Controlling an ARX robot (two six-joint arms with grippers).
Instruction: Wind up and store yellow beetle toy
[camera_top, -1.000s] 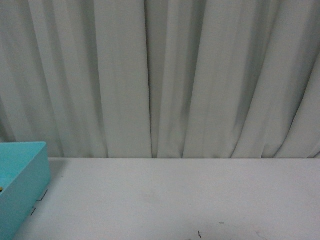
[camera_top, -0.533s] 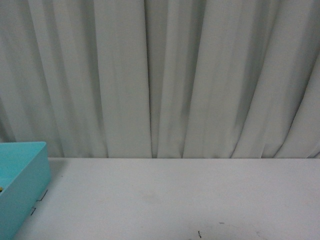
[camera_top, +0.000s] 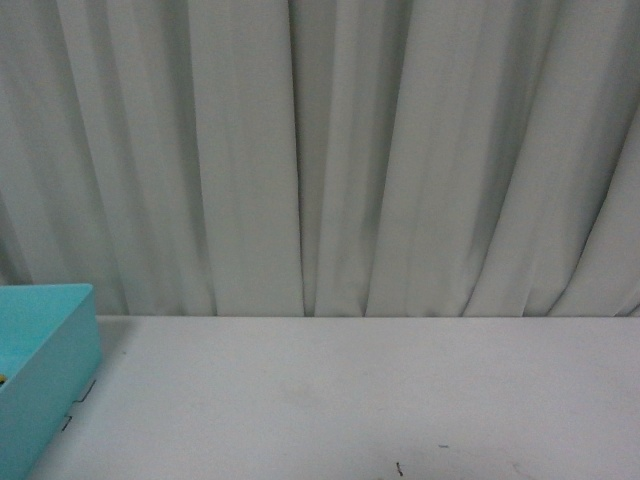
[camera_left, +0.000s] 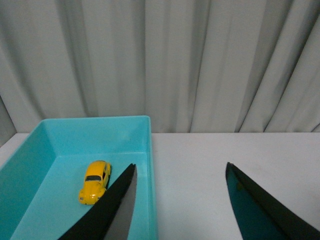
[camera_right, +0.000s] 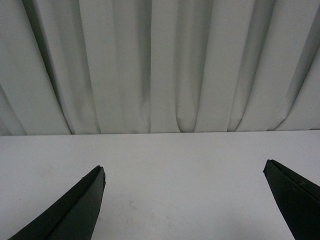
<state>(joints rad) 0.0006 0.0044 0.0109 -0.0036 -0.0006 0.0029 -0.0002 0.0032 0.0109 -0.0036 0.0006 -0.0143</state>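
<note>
The yellow beetle toy (camera_left: 94, 182) rests on its wheels on the floor of a turquoise bin (camera_left: 141, 123), seen in the left wrist view. My left gripper (camera_left: 180, 166) is open and empty, held back from the bin; one finger overlaps the bin's near corner in the picture, the other is over the white table. My right gripper (camera_right: 184, 168) is open too, with only bare white table between its fingers. In the front view neither arm shows, and only a corner of the turquoise bin (camera_top: 60, 360) appears at the lower left; only a sliver of the toy shows there.
A white table (camera_top: 350, 400) runs back to a pleated grey-white curtain (camera_top: 330, 150) close behind its far edge. Small dark marks (camera_top: 398, 467) dot the table's near part. The bin stands at the table's left end.
</note>
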